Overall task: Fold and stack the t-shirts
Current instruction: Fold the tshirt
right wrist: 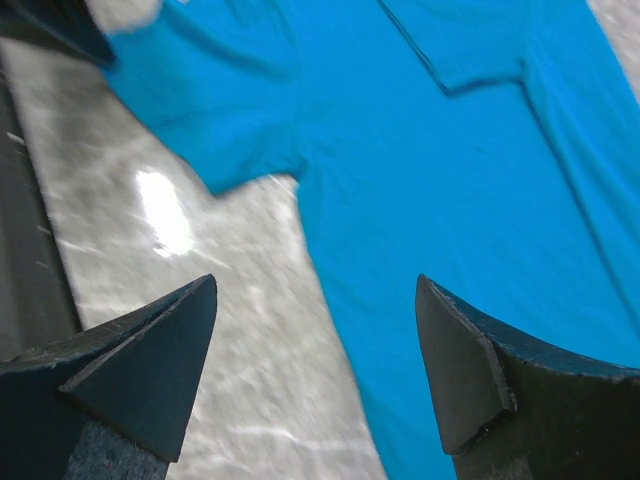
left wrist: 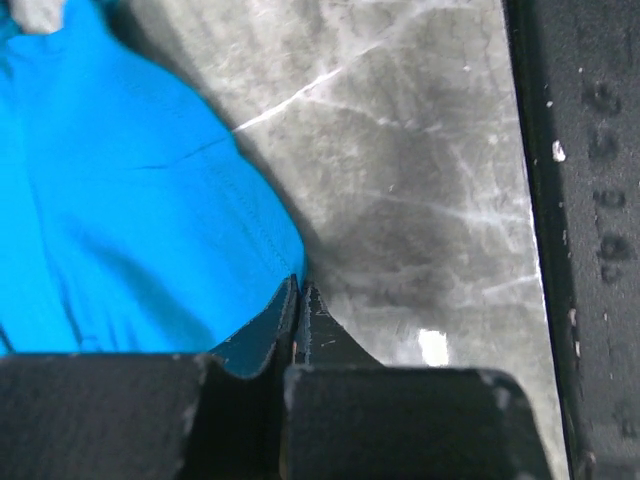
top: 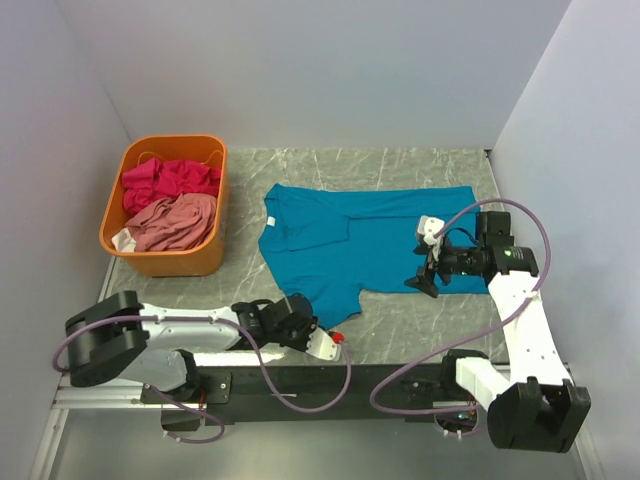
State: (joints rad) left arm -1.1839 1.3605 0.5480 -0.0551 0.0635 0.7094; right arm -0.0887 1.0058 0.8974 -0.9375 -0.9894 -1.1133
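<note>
The teal-blue t-shirt [top: 360, 240] lies spread on the grey marble table, collar to the left. My left gripper [top: 298, 308] sits at the shirt's near-left corner. In the left wrist view its jaws [left wrist: 298, 288] are pressed together right at the edge of the teal cloth [left wrist: 120, 200], which rises slightly there. My right gripper [top: 422, 282] is open and empty, hovering over the shirt's near edge on the right. In the right wrist view [right wrist: 316, 282] the cloth [right wrist: 480, 180] spans under the right finger. The magenta-pink shirt [top: 170, 180] and salmon-pink shirt [top: 175, 222] lie crumpled in the basket.
The orange plastic basket [top: 165, 262] stands at the back left of the table. White walls close in the left, back and right sides. The black rail [left wrist: 590, 240] with the arm bases runs along the near edge.
</note>
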